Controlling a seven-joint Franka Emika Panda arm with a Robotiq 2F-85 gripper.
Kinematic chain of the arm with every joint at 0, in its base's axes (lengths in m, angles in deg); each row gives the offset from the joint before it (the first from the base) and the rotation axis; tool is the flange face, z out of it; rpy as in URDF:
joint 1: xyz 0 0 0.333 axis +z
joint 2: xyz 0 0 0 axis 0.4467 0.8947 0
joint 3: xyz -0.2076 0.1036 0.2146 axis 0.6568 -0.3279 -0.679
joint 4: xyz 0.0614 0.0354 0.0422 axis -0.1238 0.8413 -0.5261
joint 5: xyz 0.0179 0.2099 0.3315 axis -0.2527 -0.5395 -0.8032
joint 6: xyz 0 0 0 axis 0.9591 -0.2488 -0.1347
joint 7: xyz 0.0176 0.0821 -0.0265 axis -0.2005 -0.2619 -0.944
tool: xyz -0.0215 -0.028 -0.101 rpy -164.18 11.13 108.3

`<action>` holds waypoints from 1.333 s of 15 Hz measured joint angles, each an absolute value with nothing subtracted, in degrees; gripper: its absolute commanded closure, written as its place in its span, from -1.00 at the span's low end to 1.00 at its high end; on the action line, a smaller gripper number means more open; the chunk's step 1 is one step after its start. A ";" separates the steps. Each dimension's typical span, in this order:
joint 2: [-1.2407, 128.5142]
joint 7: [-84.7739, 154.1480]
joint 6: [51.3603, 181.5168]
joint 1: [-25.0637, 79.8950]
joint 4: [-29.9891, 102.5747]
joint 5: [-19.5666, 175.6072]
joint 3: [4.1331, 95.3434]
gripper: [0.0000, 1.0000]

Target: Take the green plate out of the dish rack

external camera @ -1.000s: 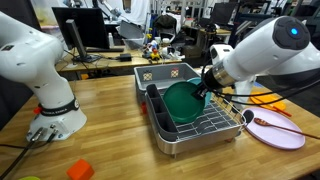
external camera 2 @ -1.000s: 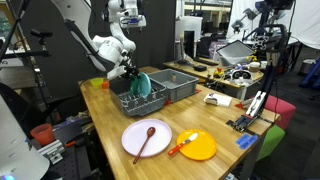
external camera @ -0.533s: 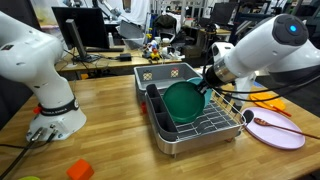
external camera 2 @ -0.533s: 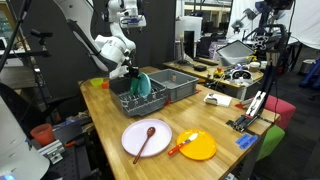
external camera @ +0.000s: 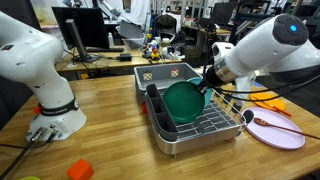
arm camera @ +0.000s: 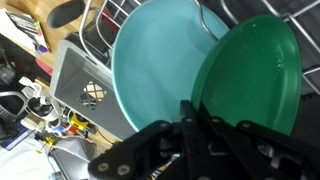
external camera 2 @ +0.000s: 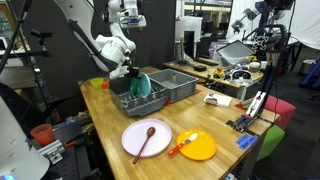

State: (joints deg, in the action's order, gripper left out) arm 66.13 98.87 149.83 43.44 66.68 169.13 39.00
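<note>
The gripper (external camera: pixel 205 86) looks clamped on the green plate's (external camera: pixel 182 101) upper rim. The plate stands on edge in the rack (external camera: pixel 205 128), mid-desk toward the far edge, with a teal plate (arm camera: pixel 160 65) just beside it. Its way out is probably straight up.

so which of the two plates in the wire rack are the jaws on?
The round dark emerald-green plastic plate, gripped at its rim; the lighter teal plastic plate stands beside it, not gripped.

Green plate (external camera: pixel 182 101) stands upright in dish rack (external camera: pixel 216 127)
</note>
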 measured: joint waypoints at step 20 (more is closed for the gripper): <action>60.71 98.87 151.98 42.63 68.70 169.12 39.45 0.97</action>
State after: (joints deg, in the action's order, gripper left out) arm 60.71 98.87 151.98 42.63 68.70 169.12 39.45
